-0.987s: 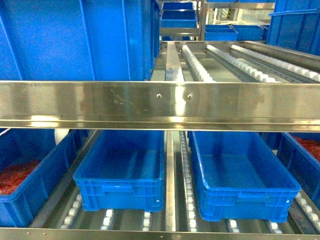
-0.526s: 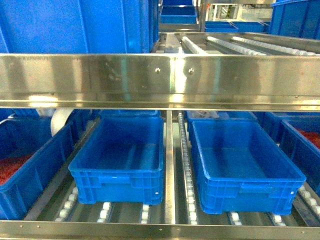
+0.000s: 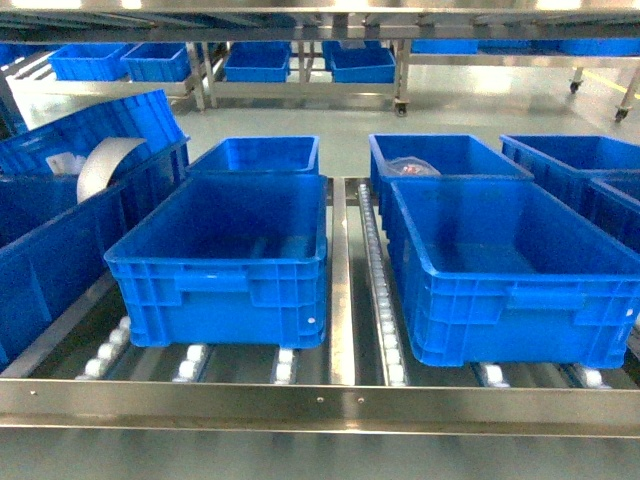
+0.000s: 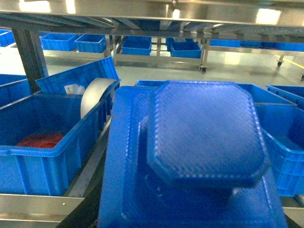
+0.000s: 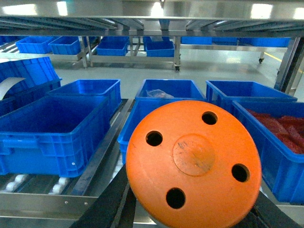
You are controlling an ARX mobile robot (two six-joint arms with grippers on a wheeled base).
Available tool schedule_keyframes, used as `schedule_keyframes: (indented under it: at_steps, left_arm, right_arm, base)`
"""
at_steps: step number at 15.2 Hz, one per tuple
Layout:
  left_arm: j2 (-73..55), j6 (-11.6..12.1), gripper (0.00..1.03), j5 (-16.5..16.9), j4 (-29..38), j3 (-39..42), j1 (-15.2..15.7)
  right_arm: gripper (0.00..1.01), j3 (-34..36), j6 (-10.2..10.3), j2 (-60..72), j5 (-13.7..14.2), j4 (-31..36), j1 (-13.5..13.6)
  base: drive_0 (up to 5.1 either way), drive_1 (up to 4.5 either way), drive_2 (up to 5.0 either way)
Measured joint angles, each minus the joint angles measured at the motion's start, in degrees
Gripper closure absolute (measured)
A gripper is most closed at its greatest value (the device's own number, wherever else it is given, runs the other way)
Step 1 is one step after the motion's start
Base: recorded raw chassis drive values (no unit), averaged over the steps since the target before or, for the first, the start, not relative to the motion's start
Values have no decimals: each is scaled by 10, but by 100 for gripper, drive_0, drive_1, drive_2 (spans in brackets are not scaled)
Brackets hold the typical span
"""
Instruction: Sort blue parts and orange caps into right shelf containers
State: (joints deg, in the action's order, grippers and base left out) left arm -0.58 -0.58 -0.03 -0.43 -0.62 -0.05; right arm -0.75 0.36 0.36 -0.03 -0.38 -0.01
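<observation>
Near the right wrist camera, an orange cap [image 5: 194,164] is being held; the right hand's grip cannot be told; near the left, a blue part [image 4: 204,133] is being carried; two blue crates [image 3: 225,255] are being faced.

You see a stainless-steel roller rack [image 3: 340,290] with white rollers [image 3: 190,362], and a grey tape roll [image 3: 105,165] at left.
</observation>
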Motion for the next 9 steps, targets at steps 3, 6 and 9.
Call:
schedule_keyframes:
  at_steps: [3, 6, 9]
  left_arm:
    - [0, 0, 60, 0, 0, 0, 0]
    - [0, 0, 60, 0, 0, 0, 0]
    - [0, 0, 60, 1, 1, 0, 0]
  right_arm:
    - [59, 0, 0, 0, 0, 0, 0]
    - [59, 0, 0, 0, 0, 0, 0]
    - [59, 0, 0, 0, 0, 1, 0]
  base:
    - [0, 0, 0]
    - [0, 0, 0]
    - [0, 0, 0]
